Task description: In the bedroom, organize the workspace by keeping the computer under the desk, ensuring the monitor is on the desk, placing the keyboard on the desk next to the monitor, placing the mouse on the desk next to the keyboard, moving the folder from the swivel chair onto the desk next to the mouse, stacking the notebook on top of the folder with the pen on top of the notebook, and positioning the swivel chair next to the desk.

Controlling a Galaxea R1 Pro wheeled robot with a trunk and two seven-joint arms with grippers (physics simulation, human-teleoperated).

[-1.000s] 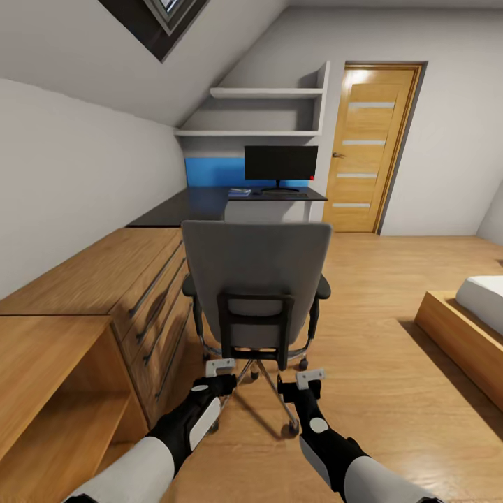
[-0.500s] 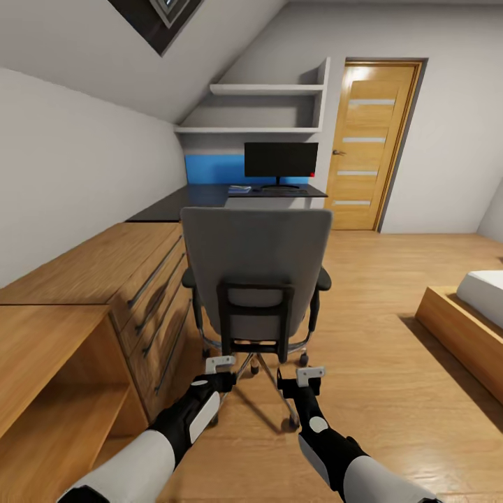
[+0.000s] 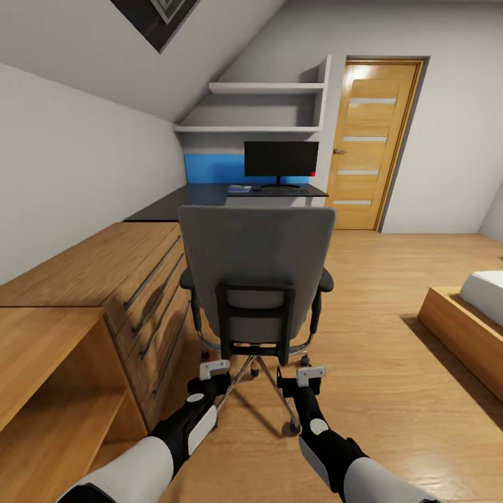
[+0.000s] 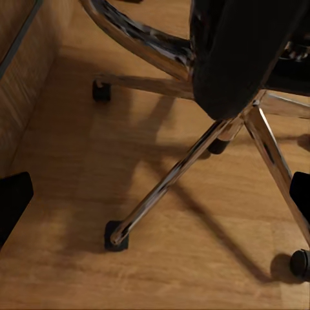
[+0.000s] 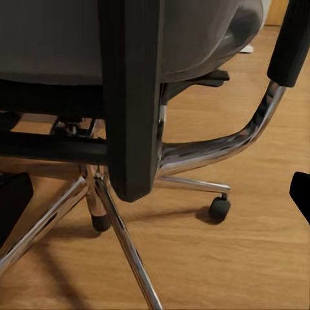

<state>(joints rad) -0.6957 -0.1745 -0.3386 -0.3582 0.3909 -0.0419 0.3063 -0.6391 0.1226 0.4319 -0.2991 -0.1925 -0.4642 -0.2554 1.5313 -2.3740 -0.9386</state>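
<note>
You held the left gripper (image 3: 214, 369) and right gripper (image 3: 310, 376) spread wide, empty, just behind the swivel chair (image 3: 256, 279).

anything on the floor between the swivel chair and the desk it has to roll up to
Nothing visible does. The swivel chair hides the floor straight ahead of it. Beside it the wood floor is bare toward the desk. A wooden drawer unit runs close along its left.
</note>
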